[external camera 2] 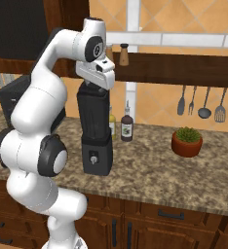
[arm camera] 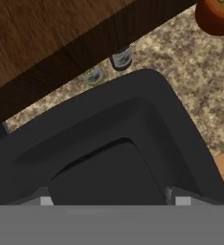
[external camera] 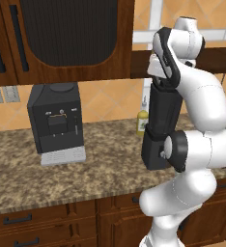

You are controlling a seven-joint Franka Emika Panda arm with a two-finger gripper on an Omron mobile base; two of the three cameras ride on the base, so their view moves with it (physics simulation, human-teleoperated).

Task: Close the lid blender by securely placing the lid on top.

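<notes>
- The claw (external camera 2: 92,83) is hanging directly over the top of the blender (external camera 2: 95,131), pointing straight down; this looks like the stance for pressing something onto the jar's mouth.
- In the hand view, the claw's fingertips (arm camera: 43,200) are barely peeking up at the bottom edge, spread wide to either side of a dark raised square block, but I cannot tell whether they are clamping that block or merely straddling it.
- That block is probably the lid (arm camera: 106,174), sitting low inside the jar's rounded-square rim; judging by how centred it is lying, the seating step is likely near its end, though whether it is fully pressed home is not visible.
- The blender is standing upright on the tabletop (external camera 2: 184,175), near its front edge, its boxy base with the small knob facing the robot, which is keeping the jar within easy reach of the arm.
- Just behind it, two bottles (external camera 2: 126,125) are standing against the tiled wall.
- Further off, a potted plant (external camera 2: 186,141) is sitting to the right, and the coffee machine (external camera: 57,120) is standing well apart on the left.
</notes>
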